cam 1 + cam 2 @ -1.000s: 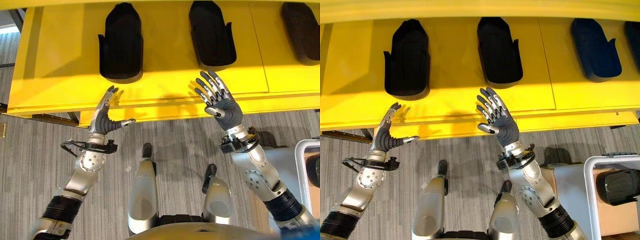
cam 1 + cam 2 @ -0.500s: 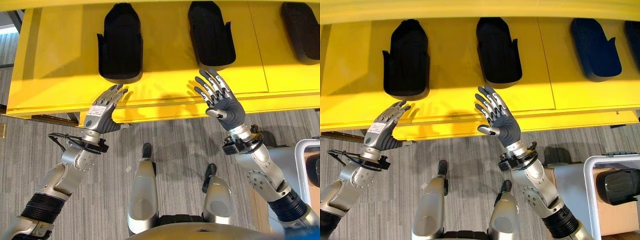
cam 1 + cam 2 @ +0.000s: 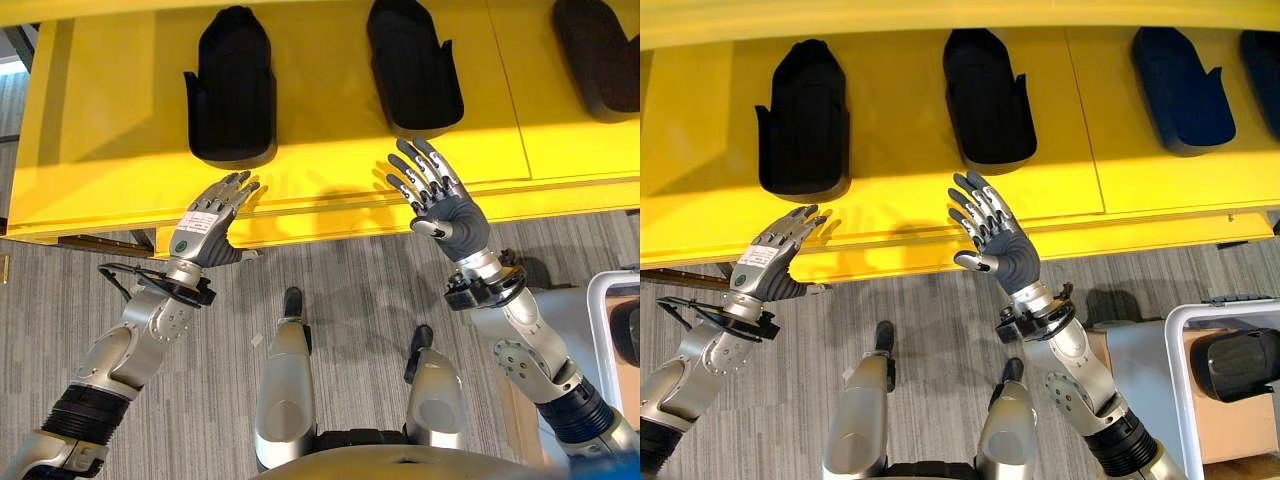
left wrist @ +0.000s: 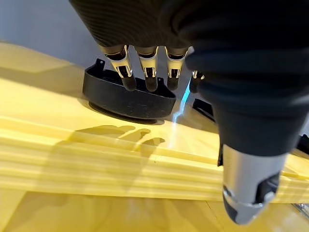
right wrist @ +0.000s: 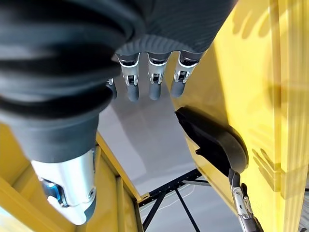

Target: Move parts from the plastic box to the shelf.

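Fingers (image 3: 425,175) of both my hands are straight and empty at the yellow shelf's (image 3: 120,150) front edge. Placed parts (image 3: 232,85) lie on it, long axes running back. Remaining part (image 3: 1238,364) sits in the plastic box (image 3: 1175,340), in front of the shelf at the right; my right hand (image 3: 445,205) is nearer than my left hand (image 3: 205,228).

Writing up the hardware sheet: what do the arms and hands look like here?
Both arms are silver-grey metal with black ribbed sleeves near the elbow. The left hand has a silver back with a round green mark. The right hand shows a dark grey palm. Fingers are silver with dark tips, and the wrists are silver metal.
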